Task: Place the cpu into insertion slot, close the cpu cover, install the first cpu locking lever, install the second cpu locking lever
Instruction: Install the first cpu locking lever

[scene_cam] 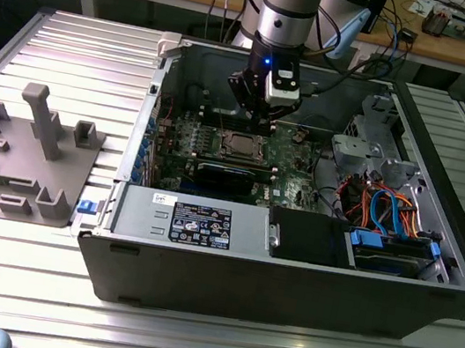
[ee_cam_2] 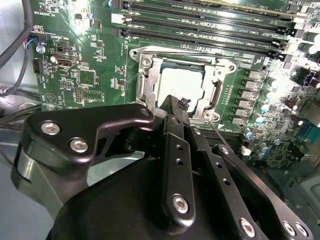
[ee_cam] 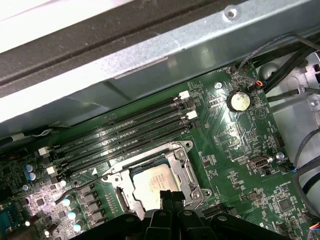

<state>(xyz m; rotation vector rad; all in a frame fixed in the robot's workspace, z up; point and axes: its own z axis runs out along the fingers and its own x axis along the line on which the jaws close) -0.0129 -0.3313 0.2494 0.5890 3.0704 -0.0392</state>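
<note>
Gripper (scene_cam: 256, 117): hangs inside the open PC case (scene_cam: 286, 281), low over the CPU socket area. Fingers look pressed together in both wrist views (ee_cam_2: 174, 106) (ee_cam: 170, 196), w/ nothing seen pinched between them.
Cpu (ee_cam_2: 182, 82): seated flat in the insertion slot (ee_cam_2: 143, 62), silver top showing thru the window. Also seen in first wrist view (ee_cam: 150, 182) and exterior view (scene_cam: 239, 146).
Cpu cover (ee_cam_2: 216, 85): down over the chip, frame lying around its edges.
Gripper vs cpu: tips just beside the socket's near edge. Can't tell if touching.
Locking lever (ee_cam_2: 225, 140): thin metal rod running out from a socket corner, right beside the gripper. Latched or not, can't tell.
Motherboard (ee_cam_2: 85, 75): green, lies flat in the case.
RAM slots (ee_cam: 120, 135): long, black, parallel, just beyond the socket.
Coin battery (ee_cam: 238, 100): on the board, well apart from the socket.
Surface (scene_cam: 75, 49): ribbed aluminium, carries the case.
Grey fixture (scene_cam: 21, 156): on the surface at exterior view's left, apart from the case.
</note>
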